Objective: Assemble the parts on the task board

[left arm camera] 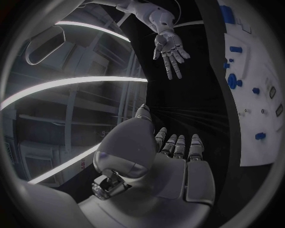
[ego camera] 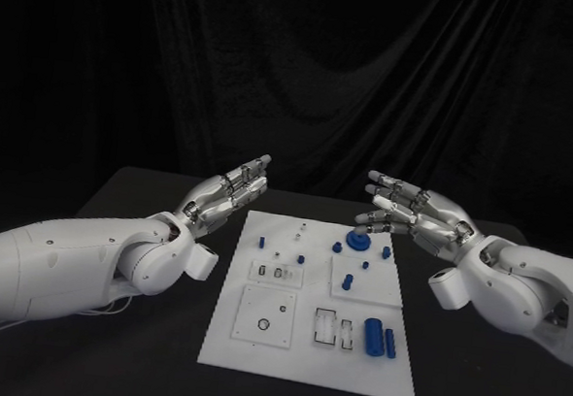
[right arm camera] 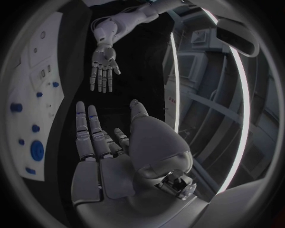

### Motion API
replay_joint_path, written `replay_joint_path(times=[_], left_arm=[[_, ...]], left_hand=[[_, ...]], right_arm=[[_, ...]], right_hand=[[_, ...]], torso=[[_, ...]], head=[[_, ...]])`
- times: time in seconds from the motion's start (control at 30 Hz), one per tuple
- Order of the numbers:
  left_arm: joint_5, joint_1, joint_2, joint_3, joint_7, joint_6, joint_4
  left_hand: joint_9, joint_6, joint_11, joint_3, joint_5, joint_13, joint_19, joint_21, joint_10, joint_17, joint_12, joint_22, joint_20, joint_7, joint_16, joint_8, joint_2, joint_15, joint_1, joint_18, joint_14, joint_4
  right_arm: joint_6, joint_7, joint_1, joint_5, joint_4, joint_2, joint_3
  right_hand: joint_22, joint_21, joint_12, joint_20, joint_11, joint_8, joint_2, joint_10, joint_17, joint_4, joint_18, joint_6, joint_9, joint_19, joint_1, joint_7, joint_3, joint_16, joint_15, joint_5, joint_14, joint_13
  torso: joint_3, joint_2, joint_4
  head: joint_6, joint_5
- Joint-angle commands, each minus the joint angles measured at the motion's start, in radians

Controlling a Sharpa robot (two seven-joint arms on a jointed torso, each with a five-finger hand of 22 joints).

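— Fingers first: how do both sets stand?

— Spread and nearly straight on both. The left hand (ego camera: 228, 194) hovers left of centre in the head view, palm turned inward, nothing in it. The right hand (ego camera: 411, 219) sits right of centre, fingers apart and slightly bent, also holding nothing. Each wrist view agrees, with bare palms facing each other.

— And the work itself?

— The task board (ego camera: 298, 356) lies flat in the lower middle of the frame, between the two arms. Small blue parts are scattered over it: a round knob (ego camera: 360, 239) near its upper edge, close under the right fingertips, a few little pegs (ego camera: 304, 258) mid-board, and two blue cylinders (ego camera: 381, 337) lying side by side toward the lower right.

— How will they handle?

— My guess is light, rigid plastic, smooth enough to slip or roll. I'd pinch a cylinder across its middle between thumb and one finger, gently. The knob looks easiest taken by its rim. The pegs are tiny, so they could tip or skid if nudged.
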Motion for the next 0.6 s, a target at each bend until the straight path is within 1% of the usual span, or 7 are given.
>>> replay_joint_path(times=[0.03, 0.2, 0.27, 0.3, 0.37, 0.47, 0.6], left_arm=[[-0.081, 0.000, -0.020, 0.001, 0.197, -0.068, 0.007], [-0.114, 0.001, -0.060, 0.001, 0.195, -0.116, 0.051], [-0.129, 0.002, -0.072, 0.001, 0.194, -0.131, 0.068], [-0.136, 0.002, -0.078, 0.001, 0.194, -0.140, 0.078], [-0.143, 0.003, -0.085, 0.001, 0.195, -0.150, 0.087], [-0.152, 0.006, -0.095, 0.001, 0.199, -0.165, 0.099], [-0.158, 0.009, -0.104, 0.001, 0.200, -0.167, 0.106]], left_hand=[[0.001, 0.012, 0.006, 0.006, 0.014, 0.001, -0.001, -0.006, 0.006, -0.002, 0.001, -0.001, 0.001, 0.009, -0.007, 0.006, 0.001, 0.007, 0.017, -0.011, 0.000, 0.001], [0.001, 0.023, 0.020, 0.015, 0.088, 0.002, -0.001, -0.006, 0.012, -0.002, 0.002, -0.001, 0.016, 0.013, -0.007, 0.005, -0.004, 0.021, 0.060, -0.011, 0.000, 0.002], [0.002, 0.028, 0.024, 0.016, 0.094, 0.003, -0.001, -0.006, 0.016, -0.002, 0.003, -0.001, 0.022, 0.016, -0.007, 0.006, -0.004, 0.026, 0.066, -0.009, 0.000, 0.002], [0.002, 0.032, 0.027, 0.018, 0.101, 0.003, -0.001, -0.006, 0.019, -0.002, 0.003, -0.001, 0.026, 0.018, -0.007, 0.006, -0.002, 0.028, 0.072, -0.007, 0.000, 0.002], [0.003, 0.039, 0.031, 0.023, 0.114, 0.004, -0.001, -0.006, 0.022, -0.002, 0.004, -0.001, 0.032, 0.022, -0.007, 0.007, 0.001, 0.031, 0.085, -0.004, 0.000, 0.001], [0.003, 0.046, 0.032, 0.025, 0.126, 0.005, -0.001, -0.006, 0.027, -0.002, 0.005, -0.001, 0.035, 0.025, -0.007, 0.008, -0.001, 0.031, 0.096, -0.002, 0.000, 0.001], [0.004, 0.048, 0.033, 0.026, 0.132, 0.005, -0.001, -0.006, 0.027, -0.002, 0.004, -0.001, 0.036, 0.027, -0.007, 0.008, -0.001, 0.032, 0.100, -0.001, 0.000, 0.001]], right_arm=[[-0.054, -0.170, 0.043, -0.396, 0.008, -0.008, 0.001], [-0.101, -0.278, 0.106, -0.741, 0.019, -0.022, 0.001], [-0.136, -0.309, 0.121, -0.864, 0.022, -0.024, 0.001], [-0.160, -0.324, 0.127, -0.937, 0.022, -0.024, 0.001], [-0.188, -0.341, 0.133, -1.021, 0.021, -0.022, 0.001], [-0.258, -0.385, 0.142, -1.206, 0.019, -0.016, 0.001], [-0.328, -0.451, 0.147, -1.401, 0.022, -0.011, 0.001]], right_hand=[[0.006, 0.034, 0.072, -0.028, -0.003, 0.004, -0.007, 0.076, 0.014, -0.045, 0.027, 0.047, 0.003, 0.147, 0.055, 0.013, 0.017, 0.064, -0.043, -0.012, 0.160, 0.006], [0.042, 0.118, 0.161, -0.114, -0.057, 0.025, -0.040, 0.274, 0.068, -0.094, 0.026, 0.219, 0.020, 0.370, 0.092, 0.019, 0.060, 0.174, -0.129, -0.054, 0.392, 0.016], [0.068, 0.163, 0.222, -0.146, -0.078, 0.070, -0.048, 0.426, 0.099, -0.118, 0.026, 0.438, 0.053, 0.432, 0.117, 0.011, 0.088, 0.222, -0.158, -0.112, 0.464, 0.028], [0.087, 0.194, 0.233, -0.159, -0.090, 0.097, -0.054, 0.485, 0.119, -0.129, 0.026, 0.536, 0.071, 0.467, 0.127, 0.034, 0.108, 0.258, -0.175, -0.121, 0.510, 0.030], [0.105, 0.220, 0.224, -0.170, -0.099, 0.085, -0.068, 0.508, 0.137, -0.131, 0.026, 0.538, 0.072, 0.488, 0.120, 0.045, 0.119, 0.283, -0.184, -0.122, 0.531, 0.025], [0.167, 0.308, 0.200, -0.192, -0.112, 0.079, -0.089, 0.582, 0.197, -0.136, 0.024, 0.591, 0.093, 0.539, 0.109, 0.019, 0.166, 0.375, -0.205, -0.121, 0.604, 0.023], [0.232, 0.388, 0.162, -0.200, -0.119, 0.067, -0.110, 0.695, 0.249, -0.125, 0.024, 0.641, 0.110, 0.546, 0.075, -0.010, 0.220, 0.435, -0.213, -0.125, 0.640, 0.019]], torso=[[-0.0021, 0.007, 0.0022], [-0.0006, 0.020, 0.0088], [-0.0003, 0.026, 0.0132], [-0.0005, 0.027, 0.0143], [-0.0008, 0.030, 0.0193], [0.0000, 0.035, 0.0327], [0.0009, 0.041, 0.0358]], head=[[-0.021, -0.006], [-0.052, -0.026], [-0.060, -0.030], [-0.067, -0.029], [-0.075, -0.030], [-0.087, -0.041], [-0.104, -0.046]])
